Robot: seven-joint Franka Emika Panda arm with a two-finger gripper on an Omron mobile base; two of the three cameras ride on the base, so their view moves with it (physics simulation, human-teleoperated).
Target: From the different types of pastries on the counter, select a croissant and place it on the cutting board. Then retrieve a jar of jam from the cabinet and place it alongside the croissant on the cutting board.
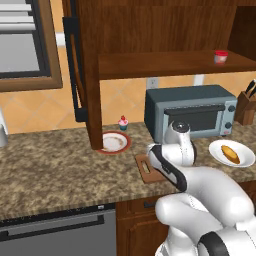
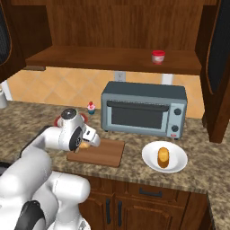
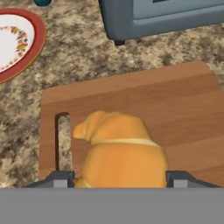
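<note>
Pinching the croissant (image 3: 120, 146) between its two finger tips, the claw (image 3: 120, 178) hangs over the slot end of the board (image 3: 175, 105). In the hand view the pastry sits at lower centre, a tip on either side of it; the grey band cuts off its lower part, so whether it touches the wood cannot be told. The slot shows just left of it.

In the right base view the claw (image 2: 89, 140) is at centre left, and a sliver of golden croissant (image 2: 84, 144) peeks from under the white hand; the rest is hidden. The board (image 2: 105, 153) lies on the counter (image 2: 202, 148) in front of the grey oven (image 2: 143, 109). In the left base view the arm covers most of the board (image 1: 146, 167), leaving one corner with the slot.

A red-rimmed plate (image 1: 114, 142) lies left of the board, partly behind the open cabinet door (image 1: 86, 75). The cupcake (image 1: 123, 122) stands behind it, small and blurred. At the right, on a white plate (image 2: 177, 162), lies the oblong pastry (image 2: 163, 157).

The jar (image 2: 157, 56) stands on the cabinet shelf (image 2: 90, 57), upper right of centre, above the oven. A knife block (image 1: 246, 104) is cut by the right edge of the left base view.
</note>
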